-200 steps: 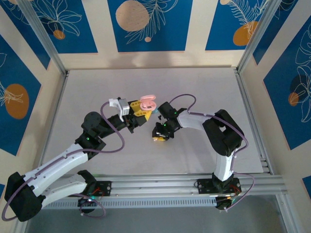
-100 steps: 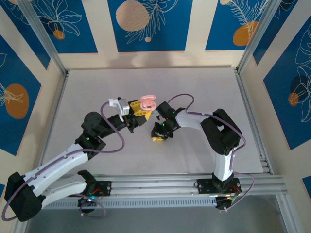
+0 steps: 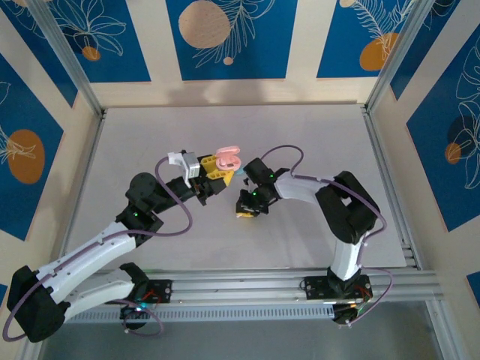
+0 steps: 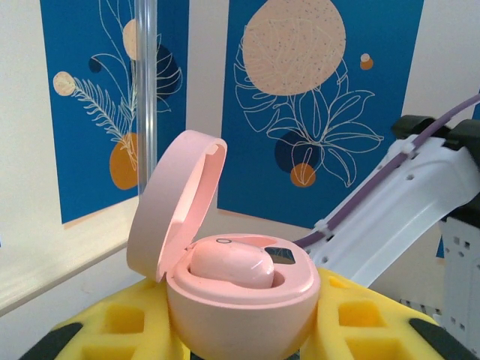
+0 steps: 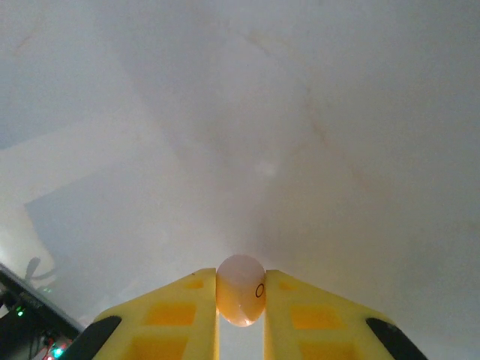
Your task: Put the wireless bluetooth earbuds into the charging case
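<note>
My left gripper [image 3: 218,174] [image 4: 241,334] is shut on the pink charging case [image 3: 227,160] [image 4: 240,307], holding it above the table between its yellow fingers [image 4: 112,322]. The case's lid [image 4: 169,202] stands open to the left. One pale pink earbud [image 4: 231,264] lies in the case, beside a slot with a dark window [image 4: 279,255]. Just right of the case, my right gripper [image 3: 245,211] [image 5: 240,301] points down at the table, shut on a second pale pink earbud [image 5: 241,289] pinched between its yellow fingertips [image 5: 189,307].
The grey table [image 3: 315,150] [image 5: 247,112] lies bare around both grippers. A metal frame post [image 3: 384,165] and blue patterned walls [image 3: 225,37] bound it. The right arm's white link [image 4: 405,202] passes close behind the case.
The right gripper's jaws have closed onto the earbud at the table. Its arm shifted only slightly. The left gripper and the case have stayed still.
</note>
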{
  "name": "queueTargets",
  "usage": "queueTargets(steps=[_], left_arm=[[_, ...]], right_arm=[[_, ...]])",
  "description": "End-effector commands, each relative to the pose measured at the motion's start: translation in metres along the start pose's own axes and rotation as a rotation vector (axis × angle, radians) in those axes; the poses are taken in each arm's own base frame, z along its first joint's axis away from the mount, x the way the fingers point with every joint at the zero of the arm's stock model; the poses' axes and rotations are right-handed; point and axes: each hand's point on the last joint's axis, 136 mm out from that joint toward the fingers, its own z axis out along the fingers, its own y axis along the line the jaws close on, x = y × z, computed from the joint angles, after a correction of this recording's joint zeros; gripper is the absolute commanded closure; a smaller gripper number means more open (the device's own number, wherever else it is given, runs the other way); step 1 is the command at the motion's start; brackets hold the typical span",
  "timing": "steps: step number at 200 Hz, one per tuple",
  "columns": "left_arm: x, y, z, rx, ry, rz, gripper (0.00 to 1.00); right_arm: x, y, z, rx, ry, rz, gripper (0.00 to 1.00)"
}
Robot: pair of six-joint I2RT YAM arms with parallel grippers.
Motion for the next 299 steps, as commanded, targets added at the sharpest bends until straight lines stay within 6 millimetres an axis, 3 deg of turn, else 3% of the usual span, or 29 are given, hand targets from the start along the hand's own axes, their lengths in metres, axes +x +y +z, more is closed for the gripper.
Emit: queueTargets(steps=[1, 72, 118, 151, 208, 299], left_arm=[[0.001, 0.001, 0.001, -0.011, 0.004, 0.022, 0.69], [0.037, 0.013, 0.006, -0.048, 0.108, 0.025, 0.69], [0.051, 0.013, 0.009, -0.032, 0.143, 0.021, 0.69], [0.058, 0.014, 0.01, -0.027, 0.162, 0.018, 0.69], [0.068, 0.011, 0.014, 0.009, 0.195, -0.002, 0.68], [0.069, 0.003, 0.016, 0.054, 0.206, -0.012, 0.68]], right_arm=[[-0.007, 0.006, -0.036, -0.035, -0.09, -0.02, 0.81], [-0.004, 0.017, -0.148, -0.07, -0.329, -0.127, 0.81], [0.008, 0.042, -0.218, -0.127, -0.471, -0.253, 0.8], [0.019, 0.066, -0.253, -0.191, -0.533, -0.346, 0.8], [0.035, 0.102, -0.274, -0.257, -0.543, -0.481, 0.8], [0.033, 0.129, -0.275, -0.278, -0.536, -0.575, 0.8]])
